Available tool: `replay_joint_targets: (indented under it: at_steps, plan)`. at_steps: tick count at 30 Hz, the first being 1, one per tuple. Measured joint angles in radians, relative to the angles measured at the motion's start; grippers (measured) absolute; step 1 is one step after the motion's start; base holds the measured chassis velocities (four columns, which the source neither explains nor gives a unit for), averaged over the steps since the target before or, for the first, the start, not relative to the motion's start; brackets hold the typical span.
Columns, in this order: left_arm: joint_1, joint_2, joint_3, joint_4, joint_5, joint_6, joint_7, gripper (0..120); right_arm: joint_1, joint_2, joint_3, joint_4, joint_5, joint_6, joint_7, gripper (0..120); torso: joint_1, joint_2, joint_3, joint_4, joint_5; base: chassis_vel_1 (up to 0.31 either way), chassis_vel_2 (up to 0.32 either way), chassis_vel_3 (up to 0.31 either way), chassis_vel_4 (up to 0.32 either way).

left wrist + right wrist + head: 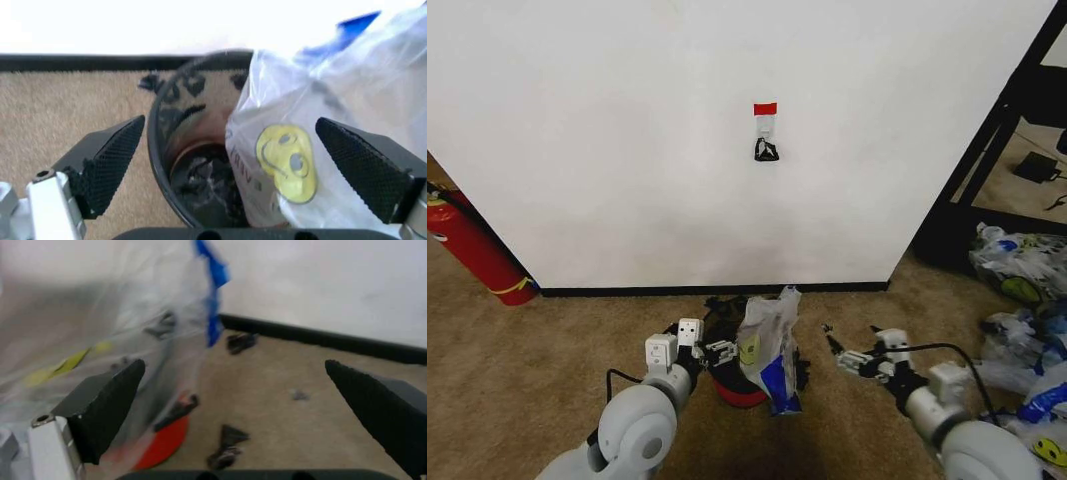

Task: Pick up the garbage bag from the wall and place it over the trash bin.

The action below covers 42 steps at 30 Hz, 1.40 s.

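Bag half on, both grippers off it.
The garbage bag [769, 345] drapes the trash bin's [732, 382] 3 o'clock rim; left gripper [719, 352] and right gripper [839, 355] gape empty, so the unheld bag may slide off.

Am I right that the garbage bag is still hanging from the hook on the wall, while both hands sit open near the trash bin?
Not quite: the garbage bag is off the wall and stands at the trash bin, as the head view shows. The left hand and right hand are indeed open, one on each side of it.
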Motion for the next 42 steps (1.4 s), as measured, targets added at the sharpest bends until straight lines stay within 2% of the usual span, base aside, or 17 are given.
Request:
replay_joint_targets:
  at_steps: [2, 6, 7, 10, 23, 35, 42]
  plan:
    - [0.009, 0.008, -0.01, -0.026, 0.005, -0.001, 0.005, 100, 0.054, 0.018, -0.055, -0.019, 0.008, -0.002, -0.002, 100, 0.0, 0.0, 0.0, -0.0007, -0.0001, 0.0, 0.0, 0.0, 0.0]
    - [0.009, 0.008, -0.01, -0.026, 0.005, -0.001, 0.005, 100, 0.054, 0.018, -0.055, -0.019, 0.008, -0.002, -0.002, 100, 0.0, 0.0, 0.0, -0.0007, -0.0001, 0.0, 0.0, 0.0, 0.0]
    - [0.019, 0.026, -0.02, -0.064, 0.008, 0.0, 0.015, 100, 0.158, 0.07, -0.151, -0.063, 0.028, -0.021, 0.015, 100, 0.0, 0.0, 0.0, -0.0009, 0.0, 0.0, 0.0, 0.0, 0.0]
    - [0.034, 0.05, -0.026, -0.092, 0.041, -0.01, 0.052, 100, 0.272, 0.137, -0.238, -0.126, 0.067, -0.04, 0.072, 100, 0.0, 0.0, 0.0, -0.0003, -0.0001, 0.0, 0.0, 0.0, 0.0]
    - [0.04, 0.045, -0.012, -0.091, 0.058, -0.017, 0.07, 100, 0.36, 0.161, -0.28, -0.191, 0.189, -0.073, 0.158, 100, 0.0, 0.0, 0.0, -0.001, -0.0002, 0.0, 0.0, 0.0, 0.0]
    - [0.043, 0.048, -0.014, -0.091, 0.058, -0.021, 0.073, 100, 0.443, 0.232, -0.366, -0.278, 0.231, -0.098, 0.2, 98, 0.0, 0.0, 0.0, -0.0006, -0.0001, 0.0, 0.0, 0.0, 0.0]
    - [0.044, 0.05, -0.014, -0.091, 0.061, -0.025, 0.074, 100, 0.463, 0.277, -0.377, -0.32, 0.279, -0.115, 0.233, 75, 0.0, 0.0, 0.0, -0.0007, -0.0001, 0.0, 0.0, 0.0, 0.0]
